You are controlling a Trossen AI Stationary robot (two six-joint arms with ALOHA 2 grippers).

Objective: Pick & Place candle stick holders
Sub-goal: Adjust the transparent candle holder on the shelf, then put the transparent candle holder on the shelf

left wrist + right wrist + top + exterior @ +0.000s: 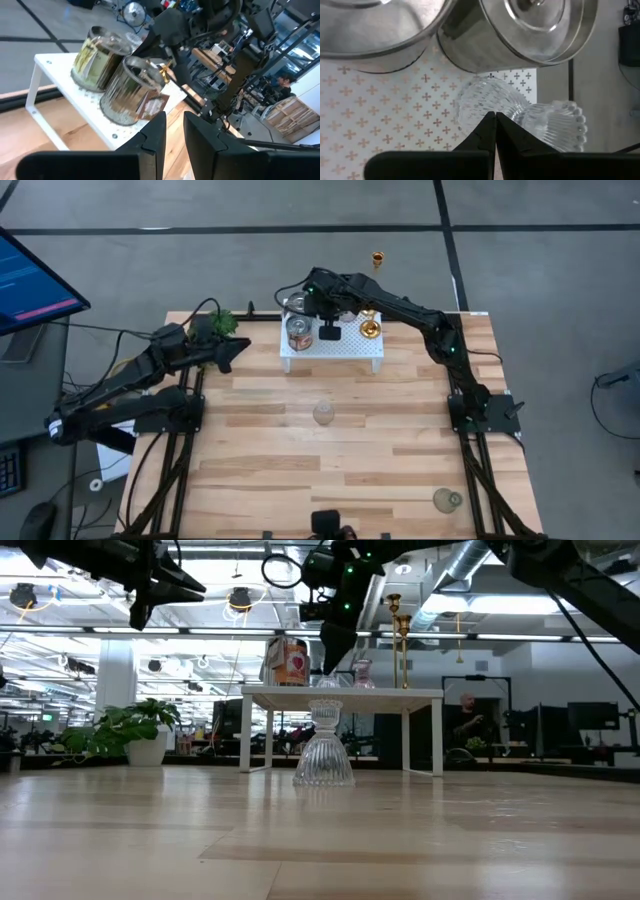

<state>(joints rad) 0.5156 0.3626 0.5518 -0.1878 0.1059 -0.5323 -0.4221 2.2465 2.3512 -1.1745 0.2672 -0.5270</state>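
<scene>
At the tabletop's middle stands a clear glass vase (323, 413). Farther back, on the white shelf (345, 360) by the far edge, the right gripper (328, 333) hovers with fingers pressed together, empty, between tin cans (298, 333) and a gold candle stick holder (370, 328). Near the far left corner, the left gripper (236, 350) hangs slightly parted, holding nothing.

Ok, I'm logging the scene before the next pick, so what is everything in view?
Table: one, light wood.
Stand: one, white, back centre of table.
Cans: two, silvery, left part of stand.
Gold holder: at least one, right part of stand.
Glass pieces: four, clear or pinkish; table centre, front right, two on stand.
Plant: one, green, back left.
Person: one, room behind.
Left claw: open, empty, left of stand.
Right claw: shut, over stand.
</scene>
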